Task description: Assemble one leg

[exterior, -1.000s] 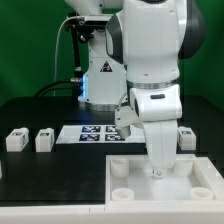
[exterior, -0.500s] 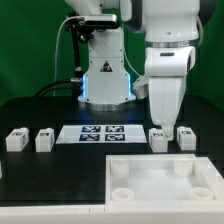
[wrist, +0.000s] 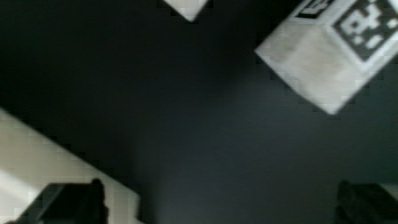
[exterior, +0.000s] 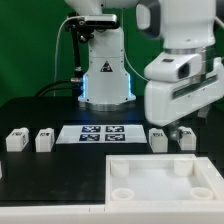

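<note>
Well, starting from the exterior view's left, the first leg (exterior: 15, 140) and the second leg (exterior: 43, 140) stand on the black table (exterior: 60, 168), near each other. Then comes the marker board (exterior: 100, 133), and after it the third leg (exterior: 160, 139) and the fourth leg (exterior: 186, 138), just behind the large white square piece (exterior: 150, 160). The hand (exterior: 177, 127) hangs low near these two, by the fourth leg. In the wrist view its fingers (wrist: 71, 203) are spread wide and hold nothing. I judge each leg to be light, stiff, rather smooth plastic, and not fragile. It is best taken squarely on two flat opposite sides, near the middle, so it does not twist or slip.
</note>
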`<action>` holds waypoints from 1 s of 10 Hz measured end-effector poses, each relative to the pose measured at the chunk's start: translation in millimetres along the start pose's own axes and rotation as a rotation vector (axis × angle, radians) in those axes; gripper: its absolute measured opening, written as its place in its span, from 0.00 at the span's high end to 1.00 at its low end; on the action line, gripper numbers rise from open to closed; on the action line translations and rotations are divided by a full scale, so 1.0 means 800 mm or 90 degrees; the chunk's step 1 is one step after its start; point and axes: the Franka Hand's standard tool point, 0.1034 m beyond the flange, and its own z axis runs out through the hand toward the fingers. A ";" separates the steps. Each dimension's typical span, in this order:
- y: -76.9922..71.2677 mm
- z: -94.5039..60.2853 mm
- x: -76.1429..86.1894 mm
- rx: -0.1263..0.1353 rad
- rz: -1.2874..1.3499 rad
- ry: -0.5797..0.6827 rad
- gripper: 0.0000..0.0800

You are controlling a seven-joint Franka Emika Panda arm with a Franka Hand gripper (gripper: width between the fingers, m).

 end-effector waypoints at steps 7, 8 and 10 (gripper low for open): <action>-0.015 0.002 -0.001 0.030 0.282 -0.055 0.19; -0.019 0.003 -0.006 0.039 0.282 -0.095 0.19; -0.029 -0.002 -0.007 0.084 0.295 -0.265 0.19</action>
